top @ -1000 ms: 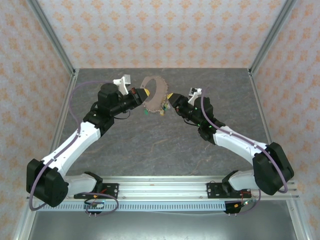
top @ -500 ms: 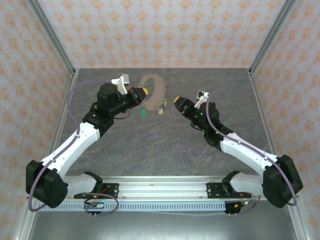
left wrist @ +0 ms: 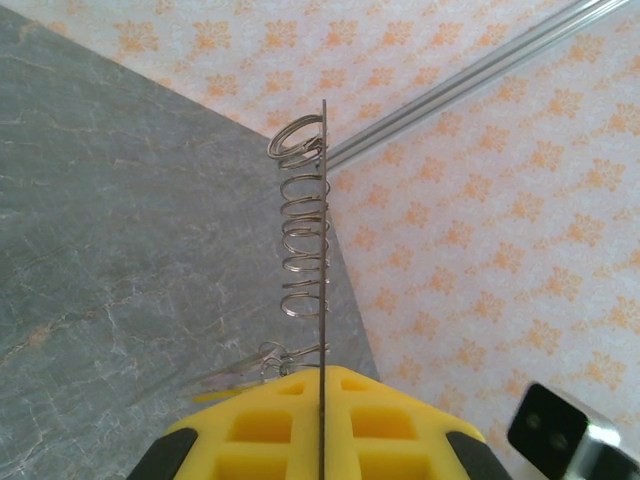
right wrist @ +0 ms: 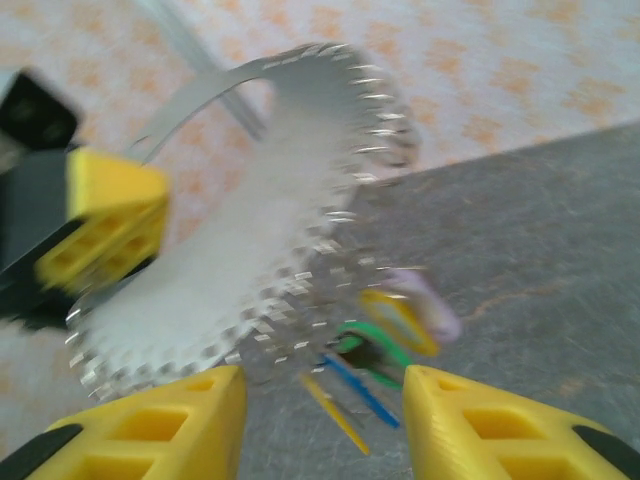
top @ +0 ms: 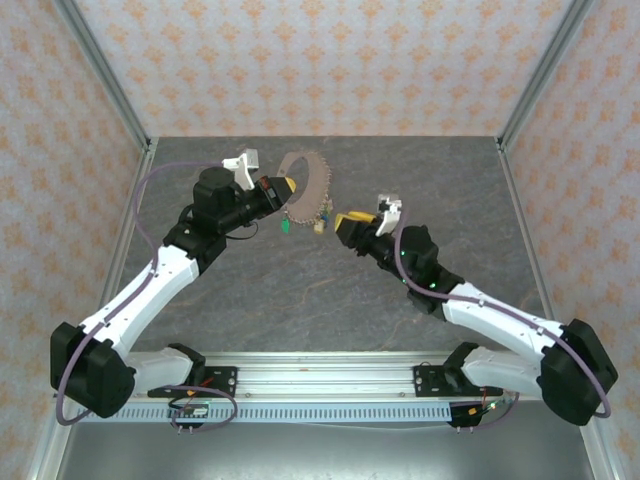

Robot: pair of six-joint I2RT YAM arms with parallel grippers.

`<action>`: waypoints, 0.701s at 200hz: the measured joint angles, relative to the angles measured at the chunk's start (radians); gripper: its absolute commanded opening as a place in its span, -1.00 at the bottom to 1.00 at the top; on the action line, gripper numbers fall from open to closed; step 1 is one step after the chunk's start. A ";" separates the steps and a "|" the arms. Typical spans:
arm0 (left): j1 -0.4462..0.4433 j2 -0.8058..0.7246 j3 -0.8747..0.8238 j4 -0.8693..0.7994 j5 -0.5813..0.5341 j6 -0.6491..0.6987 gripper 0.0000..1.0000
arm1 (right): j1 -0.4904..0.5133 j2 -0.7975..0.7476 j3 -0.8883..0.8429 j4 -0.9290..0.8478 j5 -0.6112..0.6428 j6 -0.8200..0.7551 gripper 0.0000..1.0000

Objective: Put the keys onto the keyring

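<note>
Grey-brown keyring (top: 322,178) | wire links (left wrist: 300,232) along rim | coloured keys (right wrist: 385,335) dangling

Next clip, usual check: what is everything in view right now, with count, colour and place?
keyring: one, grey-brown loop edged with thin metal links, over the far middle of the table, clamped in the left gripper.
keys: several, exact count blurred; green, blue and brass-yellow seen; hanging from the keyring's lower edge.
table: one, grey marbled, under both arms.
walls: orange-patterned paper, on three sides.
rail: one, silver, near edge, carrying the arm bases.
left gripper: one, yellow fingers, shut on the keyring's edge.
right gripper: one, yellow fingers, open, just short of the hanging keys.
</note>
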 measured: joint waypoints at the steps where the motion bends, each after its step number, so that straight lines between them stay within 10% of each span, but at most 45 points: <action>1: 0.000 0.000 0.000 -0.002 0.001 0.000 -1.00 | 0.005 -0.003 -0.002 0.004 0.000 -0.006 -0.15; 140: 0.000 -0.134 0.195 -0.310 0.200 0.480 -1.00 | 0.312 0.011 -0.151 0.256 0.011 -0.891 -0.33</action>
